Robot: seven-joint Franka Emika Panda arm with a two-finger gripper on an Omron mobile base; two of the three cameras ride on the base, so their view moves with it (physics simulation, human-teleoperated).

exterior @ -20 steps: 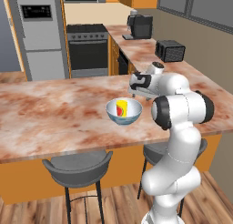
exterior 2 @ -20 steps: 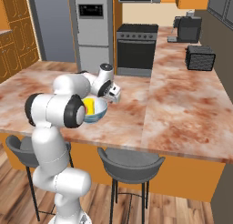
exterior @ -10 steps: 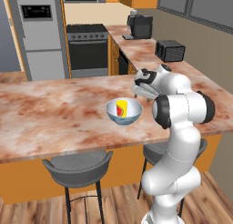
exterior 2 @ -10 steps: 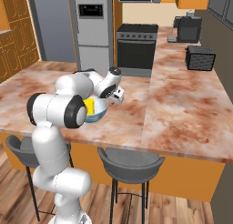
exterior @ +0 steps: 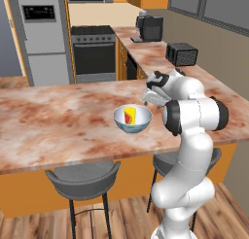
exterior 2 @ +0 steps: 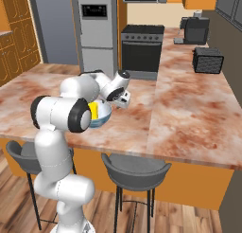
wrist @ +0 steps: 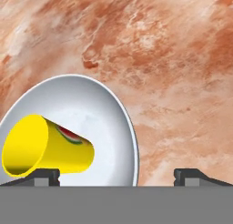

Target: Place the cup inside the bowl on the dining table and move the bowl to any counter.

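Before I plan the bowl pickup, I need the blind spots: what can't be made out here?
- Bowl, right base view: arm covers most of it.
- Bowl's near rim, hand view: cut off at the bottom.
- Cup mark: too small to read.
- Gripper, left base view: fingers too small to see.

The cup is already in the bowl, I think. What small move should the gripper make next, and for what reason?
Probably lower the open gripper so its fingers straddle the near rim of the bowl, then close. The cup already sits inside the bowl, and the bowl rests on the dining table, so what remains is gripping the bowl to carry it to a counter.
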